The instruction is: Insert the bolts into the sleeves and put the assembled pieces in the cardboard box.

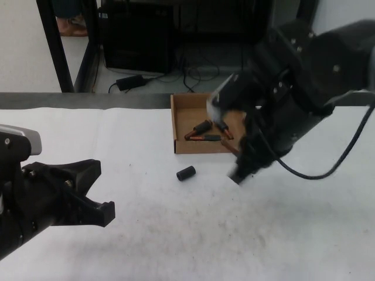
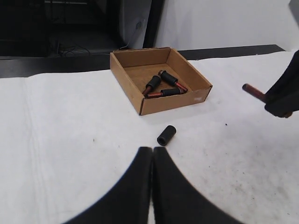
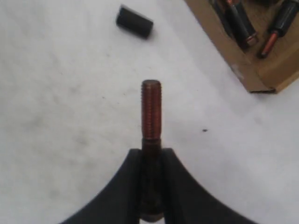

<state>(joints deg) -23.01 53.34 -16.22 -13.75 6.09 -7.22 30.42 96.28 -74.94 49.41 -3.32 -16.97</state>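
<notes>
My right gripper point(image 3: 152, 156) pinches the bolt point(image 3: 151, 109) by its head end, thread free for the sleeve point(image 3: 134, 21) lying left; my left gripper point(image 2: 152, 151) sits closed, empty

We see soft, even light across the white table point(image 1: 146, 234); shadows are faint, and the room behind is dim.

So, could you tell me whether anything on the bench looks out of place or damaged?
Nothing looks damaged or spilled. One black sleeve lies loose on its side outside the cardboard box, apart from the three assembled pieces inside; it is simply unassembled, with a bolt held in the right gripper.
</notes>
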